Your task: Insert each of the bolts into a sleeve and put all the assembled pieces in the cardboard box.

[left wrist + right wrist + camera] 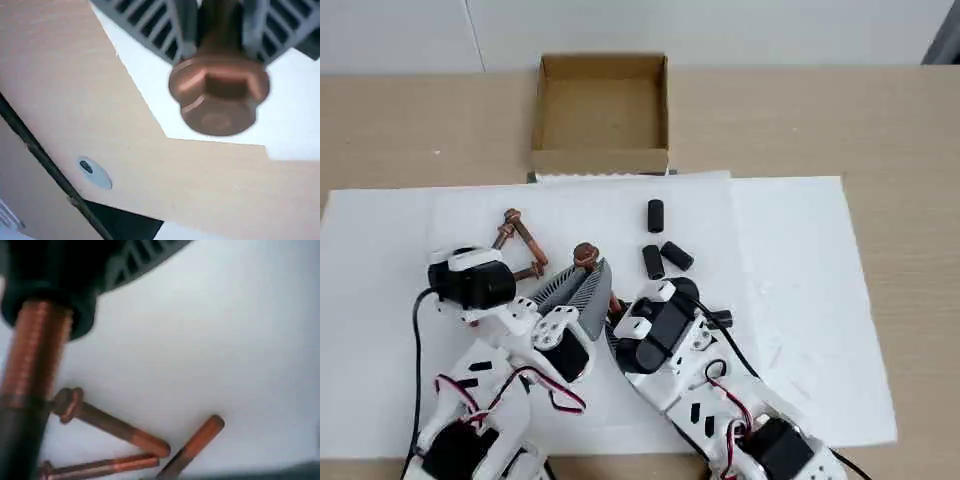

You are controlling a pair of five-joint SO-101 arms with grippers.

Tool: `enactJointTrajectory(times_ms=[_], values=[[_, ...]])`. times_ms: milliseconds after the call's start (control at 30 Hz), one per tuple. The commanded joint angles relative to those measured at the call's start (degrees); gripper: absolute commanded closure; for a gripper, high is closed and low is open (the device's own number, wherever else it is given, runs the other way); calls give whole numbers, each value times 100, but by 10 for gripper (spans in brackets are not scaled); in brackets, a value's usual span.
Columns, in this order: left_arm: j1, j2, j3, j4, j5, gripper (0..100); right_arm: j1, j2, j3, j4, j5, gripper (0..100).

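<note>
Our left gripper [586, 275] clamps the copper hex-head bolt [218, 92] above the white paper sheet [800, 300]. At its five o'clock our right gripper [60, 270] pinches the black cylindrical sleeve [82, 315] over the threads. We should keep axes aligned, pushing slowly.

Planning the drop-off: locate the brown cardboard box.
High view: the brown cardboard box sits on the wooden table, far side, left of centre, just past the white paper.
</note>
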Motion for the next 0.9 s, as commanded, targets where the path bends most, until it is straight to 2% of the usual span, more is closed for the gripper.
enactJointTrajectory(times_ms=[0,167,367,633,800,867], values=[[149,-53,13,-97,35,994,-48,-40,-70,-171,35,995],[273,-53,13,-35,-18,994,-31,-40,-79,-180,35,995],[712,-62,-57,624,-396,994,-22,-40,-79,-180,35,995],[721,-62,-163,1257,-985,994,-22,-48,-79,-189,35,995],[475,-62,-127,1081,-1398,986,-13,-48,-79,-189,35,995],[281,-62,-127,1029,-1556,943,-13,-48,-79,-189,35,995]])
